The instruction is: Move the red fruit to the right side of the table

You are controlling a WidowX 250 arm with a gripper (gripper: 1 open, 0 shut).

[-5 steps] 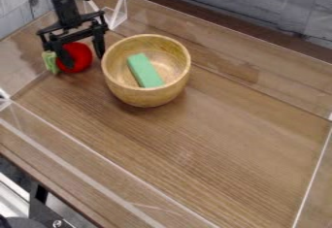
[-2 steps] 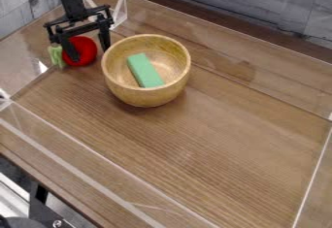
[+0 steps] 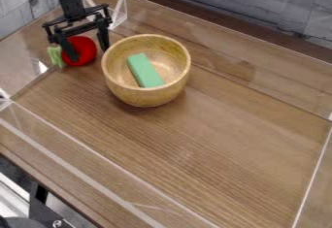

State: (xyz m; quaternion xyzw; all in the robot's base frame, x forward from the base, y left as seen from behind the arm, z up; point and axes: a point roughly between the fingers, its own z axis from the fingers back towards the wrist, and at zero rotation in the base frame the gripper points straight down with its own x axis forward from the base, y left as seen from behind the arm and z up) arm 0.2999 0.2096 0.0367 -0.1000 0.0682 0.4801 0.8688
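Camera view: gripper (image 3: 77,30) spread wide, straddling red fruit (image 3: 82,49) at ten o'clock on desk (image 3: 195,145), beside wooden bowl (image 3: 147,71). Not yet grasped; lift and transfer toward three o'clock side remaining.

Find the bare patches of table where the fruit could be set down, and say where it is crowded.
Free: the wide stretch of table right of the bowl up to the right wall, and the whole near strip in front of the bowl. Crowded: the far left corner, where the open gripper straddles the red fruit close beside the bowl, which holds a green block.
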